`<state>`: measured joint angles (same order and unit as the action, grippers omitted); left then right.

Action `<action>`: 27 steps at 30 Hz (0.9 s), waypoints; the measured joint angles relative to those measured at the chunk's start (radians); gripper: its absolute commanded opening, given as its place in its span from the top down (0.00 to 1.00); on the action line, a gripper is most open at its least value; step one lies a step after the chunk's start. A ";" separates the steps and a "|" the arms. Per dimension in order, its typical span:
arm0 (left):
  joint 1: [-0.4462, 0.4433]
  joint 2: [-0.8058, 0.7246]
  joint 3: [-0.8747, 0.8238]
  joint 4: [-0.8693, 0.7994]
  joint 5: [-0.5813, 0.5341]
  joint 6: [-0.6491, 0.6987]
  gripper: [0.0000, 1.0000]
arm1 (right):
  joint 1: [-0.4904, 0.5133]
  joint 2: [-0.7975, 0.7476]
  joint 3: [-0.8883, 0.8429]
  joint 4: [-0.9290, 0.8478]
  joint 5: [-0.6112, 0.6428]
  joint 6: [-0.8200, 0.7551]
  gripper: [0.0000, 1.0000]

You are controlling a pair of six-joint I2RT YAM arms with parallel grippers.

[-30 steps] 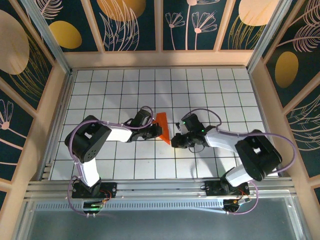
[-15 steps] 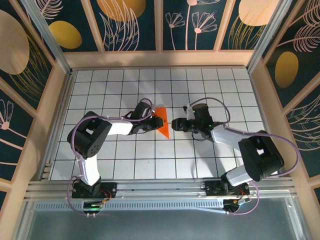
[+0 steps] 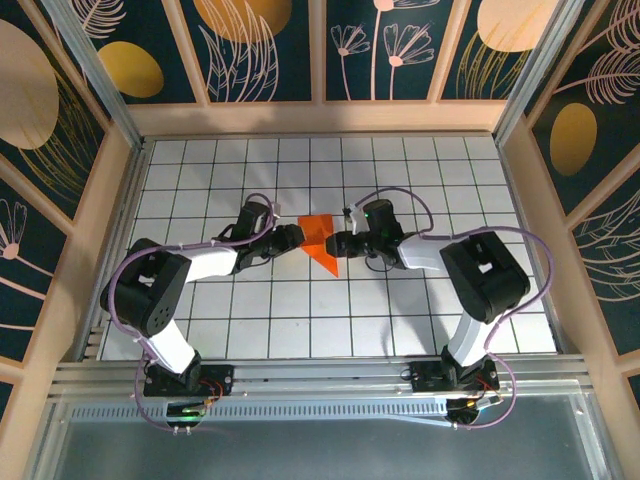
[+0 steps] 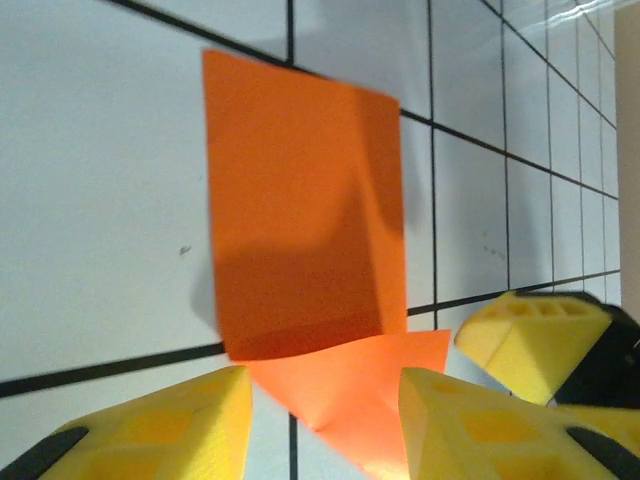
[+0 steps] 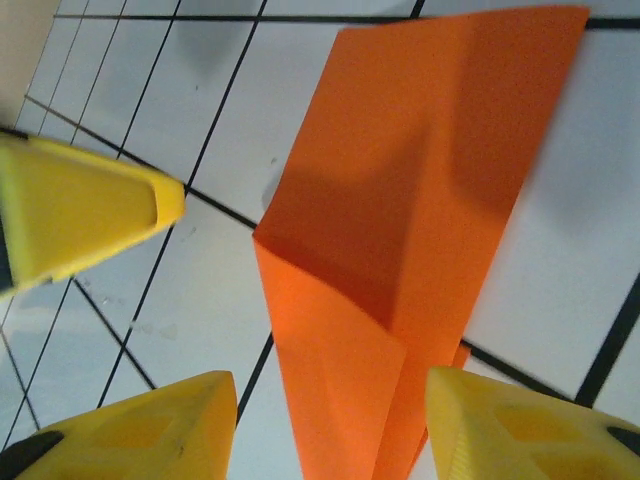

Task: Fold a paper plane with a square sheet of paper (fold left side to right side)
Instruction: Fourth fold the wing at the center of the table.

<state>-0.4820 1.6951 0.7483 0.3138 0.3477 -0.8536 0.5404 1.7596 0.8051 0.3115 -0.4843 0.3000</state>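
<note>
The sheet of paper lies on the table, about at its middle. The left gripper sits just left of the sheet and the right gripper just right of it, facing each other across it. The sheet's narrow end points toward the arm bases, which stand well apart before it; its wide end lies behind.

Even overhead light gives you a bright, clean look down on the white bench, with only soft shadows under the arms and slight bowing at the frame's edges. At both wrists, dark shadow bands cross the orange sheet of paper, whose edges smear a little. The yellow fingertips of the left hand and the right hand loom near, soft and out of focus.
</note>
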 measured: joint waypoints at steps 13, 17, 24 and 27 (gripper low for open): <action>0.021 0.000 -0.022 0.050 0.012 -0.040 0.50 | 0.000 0.060 0.040 0.020 -0.026 -0.015 0.90; 0.042 0.005 -0.034 0.088 0.034 -0.058 0.49 | 0.000 0.049 0.031 0.023 -0.021 -0.008 1.00; 0.061 0.086 -0.034 0.158 0.085 -0.084 0.49 | 0.000 -0.014 -0.011 0.036 -0.021 -0.006 1.00; 0.063 0.105 -0.025 0.163 0.101 -0.084 0.50 | 0.000 -0.045 -0.031 0.049 -0.020 -0.005 1.00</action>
<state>-0.4187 1.8000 0.7235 0.4767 0.4484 -0.9375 0.5404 1.7145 0.7742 0.3607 -0.5045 0.2955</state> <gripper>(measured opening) 0.505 0.051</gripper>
